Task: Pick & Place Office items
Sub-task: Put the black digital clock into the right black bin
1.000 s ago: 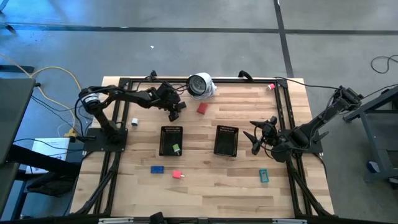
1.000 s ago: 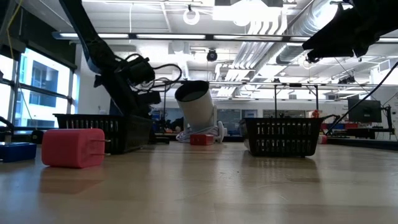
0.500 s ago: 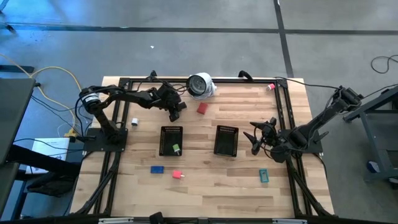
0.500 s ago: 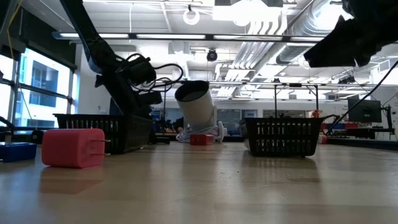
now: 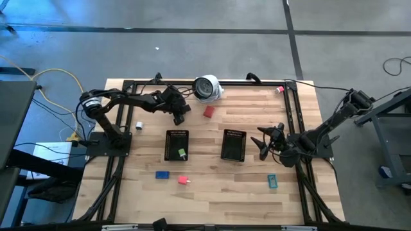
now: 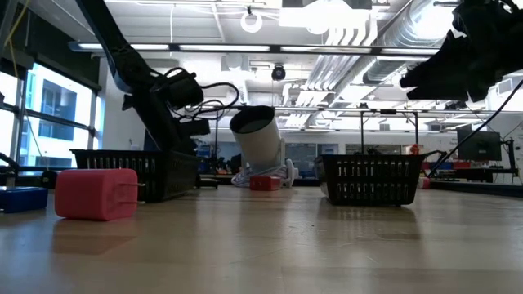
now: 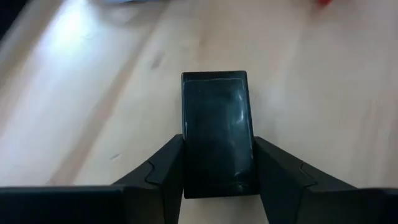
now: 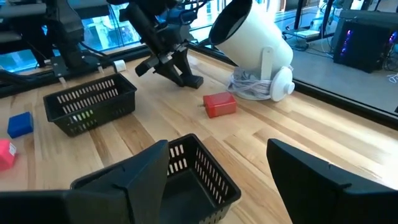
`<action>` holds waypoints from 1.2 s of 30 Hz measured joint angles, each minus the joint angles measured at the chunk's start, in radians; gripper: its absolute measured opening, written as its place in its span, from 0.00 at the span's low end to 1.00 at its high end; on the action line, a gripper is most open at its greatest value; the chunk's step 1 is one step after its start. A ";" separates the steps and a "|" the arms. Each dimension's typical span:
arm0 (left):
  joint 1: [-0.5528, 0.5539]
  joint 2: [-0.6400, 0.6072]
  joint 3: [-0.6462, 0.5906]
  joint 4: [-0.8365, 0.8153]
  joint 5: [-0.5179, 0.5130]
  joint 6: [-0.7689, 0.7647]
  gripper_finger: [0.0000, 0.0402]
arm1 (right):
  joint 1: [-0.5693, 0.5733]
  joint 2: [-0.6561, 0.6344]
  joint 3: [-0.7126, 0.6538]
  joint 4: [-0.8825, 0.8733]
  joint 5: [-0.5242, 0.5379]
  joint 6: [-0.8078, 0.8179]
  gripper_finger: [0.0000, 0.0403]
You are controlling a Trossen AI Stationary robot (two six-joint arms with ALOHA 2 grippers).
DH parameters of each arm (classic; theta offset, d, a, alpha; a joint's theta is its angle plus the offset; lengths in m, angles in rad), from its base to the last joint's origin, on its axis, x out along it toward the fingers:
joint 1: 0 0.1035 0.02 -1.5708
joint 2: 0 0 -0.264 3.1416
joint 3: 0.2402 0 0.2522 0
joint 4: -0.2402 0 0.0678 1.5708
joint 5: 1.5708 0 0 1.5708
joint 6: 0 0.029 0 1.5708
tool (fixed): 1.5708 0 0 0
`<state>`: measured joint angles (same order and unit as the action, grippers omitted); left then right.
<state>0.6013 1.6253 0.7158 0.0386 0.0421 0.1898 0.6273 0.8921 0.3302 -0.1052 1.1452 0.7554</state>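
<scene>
On pale grained wood, the left tool [image 7: 217, 168] pinches a glossy dark rectangular block [image 7: 217, 127]; the right tool [image 8: 217, 165] is spread.

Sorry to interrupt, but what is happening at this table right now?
The robot is sorting small office items into two black mesh trays. The left tool is shut on a dark block near the table's far edge, beside a red block. The right tool waits open beside the right tray. A green piece already lies in the left tray; blue, pink and teal pieces remain on the wood.
</scene>
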 joint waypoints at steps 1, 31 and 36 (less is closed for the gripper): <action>0.001 -0.013 0.000 -0.001 -0.007 0.004 0.37 | 0.000 0.000 0.000 0.003 0.000 -0.004 0.65; -0.169 -0.673 0.002 -0.173 0.013 -0.064 0.37 | -0.036 0.000 0.000 0.268 0.051 -0.270 0.65; -0.288 -0.798 0.004 -0.152 0.009 -0.094 0.37 | -0.094 0.000 0.000 0.467 -0.054 -0.467 0.65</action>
<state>0.3138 0.8273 0.7194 -0.1136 0.0507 0.0963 0.5336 0.8921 0.3302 0.3623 1.0917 0.2880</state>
